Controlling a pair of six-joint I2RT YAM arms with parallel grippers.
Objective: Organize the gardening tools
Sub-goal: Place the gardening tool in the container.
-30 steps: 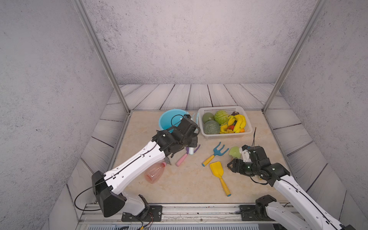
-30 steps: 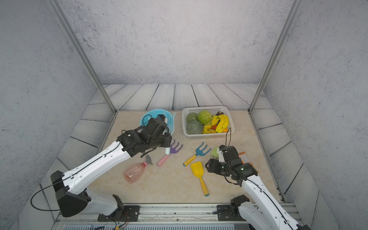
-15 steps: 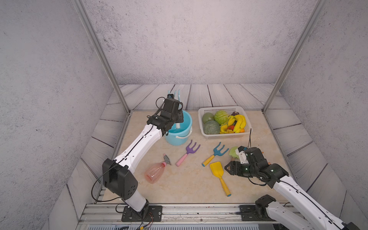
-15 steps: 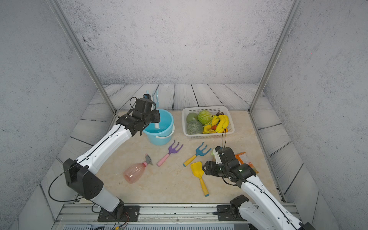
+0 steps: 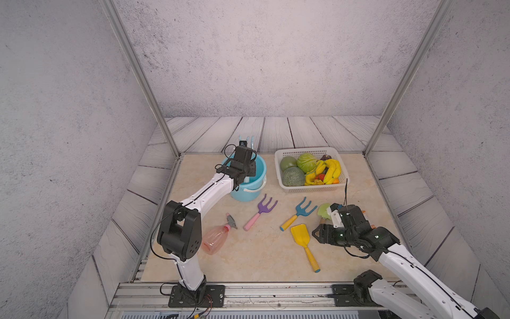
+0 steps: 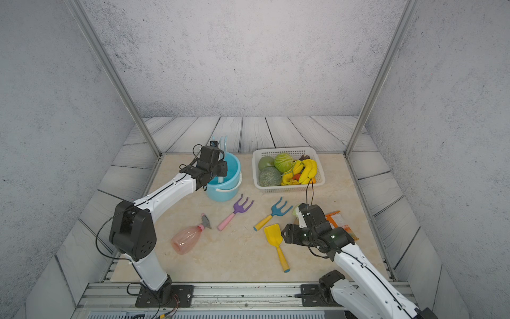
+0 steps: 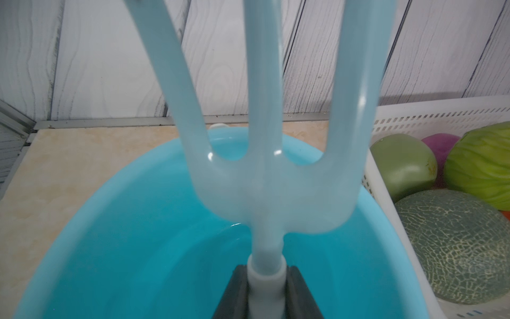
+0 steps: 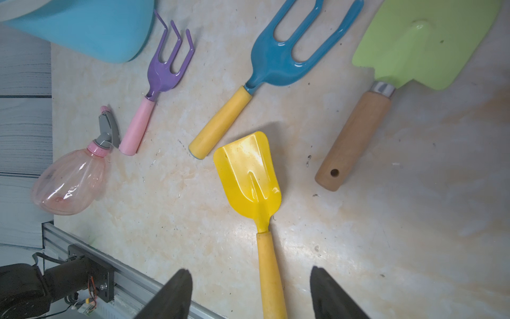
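Light-blue fork (image 7: pixel 265 187) now held over bucket (image 7: pixel 110 248)

Light-blue bucket (image 5: pixel 246 193), white handle folded down against its front wall, upper centre-left of the beige marbled tabletop (image 5: pixel 248 262) in both top views. White perforated basket (image 5: pixel 314 188) to its right, near but apart. Inside: green cabbage (image 5: pixel 307 163) at the back, netted melon (image 5: pixel 293 176) front left, smooth green fruit (image 5: pixel 287 163) behind the melon, bananas (image 5: pixel 332 169) on the right; small red and orange pieces beneath, unclear. Flat orange packet (image 6: pixel 335 218) right of centre, partly hidden.
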